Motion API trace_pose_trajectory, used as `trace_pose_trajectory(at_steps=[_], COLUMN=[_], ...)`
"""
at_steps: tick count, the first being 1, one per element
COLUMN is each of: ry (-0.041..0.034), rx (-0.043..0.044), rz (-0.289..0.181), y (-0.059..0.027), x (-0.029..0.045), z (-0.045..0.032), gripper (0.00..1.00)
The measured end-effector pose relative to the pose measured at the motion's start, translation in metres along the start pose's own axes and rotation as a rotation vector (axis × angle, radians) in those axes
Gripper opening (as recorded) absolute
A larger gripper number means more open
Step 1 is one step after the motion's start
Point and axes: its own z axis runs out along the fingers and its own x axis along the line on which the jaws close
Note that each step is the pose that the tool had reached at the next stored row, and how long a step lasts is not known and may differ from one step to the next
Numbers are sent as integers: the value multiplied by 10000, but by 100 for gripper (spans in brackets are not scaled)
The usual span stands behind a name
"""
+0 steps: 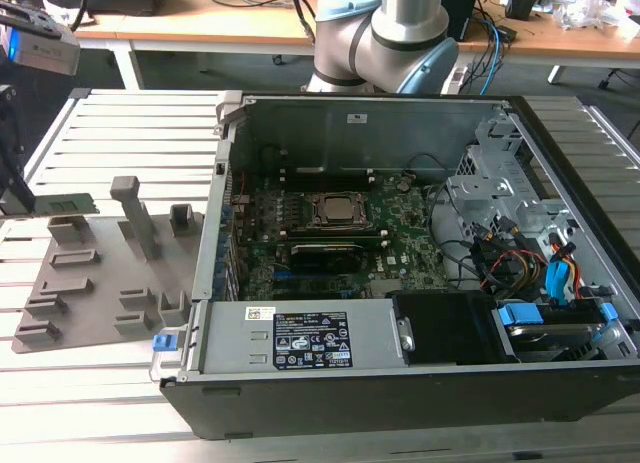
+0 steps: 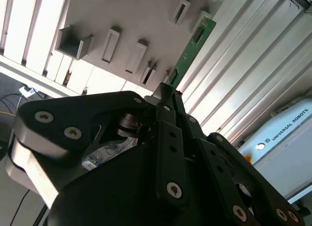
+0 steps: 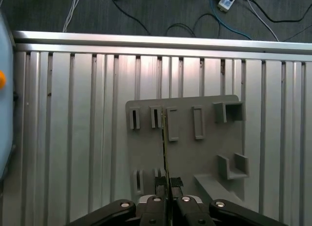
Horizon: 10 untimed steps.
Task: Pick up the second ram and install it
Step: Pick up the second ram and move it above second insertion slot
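Observation:
The second ram [image 1: 66, 203] is a narrow green stick hanging level just above the grey slotted holder plate [image 1: 100, 278] at the exterior view's left. My gripper [image 1: 22, 198] is shut on one end of it at the frame's edge. In the second wrist view the green stick [image 2: 192, 48] juts out from between the black fingers [image 2: 168, 96] toward the plate [image 2: 136, 21]. The first wrist view shows the ram edge-on as a thin dark line [image 3: 165, 143] rising from the gripper [image 3: 165, 183] over the plate [image 3: 207, 153].
An open computer case [image 1: 330, 338] lies at the exterior view's right, with its green motherboard [image 1: 330, 233], a processor socket and cable bundles. The holder plate carries raised posts [image 1: 135, 213]. Everything rests on a slatted metal table [image 1: 120, 123]. The arm's base [image 1: 385, 38] stands behind the case.

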Motion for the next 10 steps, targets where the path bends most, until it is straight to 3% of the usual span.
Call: trace_pose_trajectory(at_steps=[10], ry=[1], rx=[0], rz=[0], y=[7], x=[-6], z=[-216], gripper=[14])
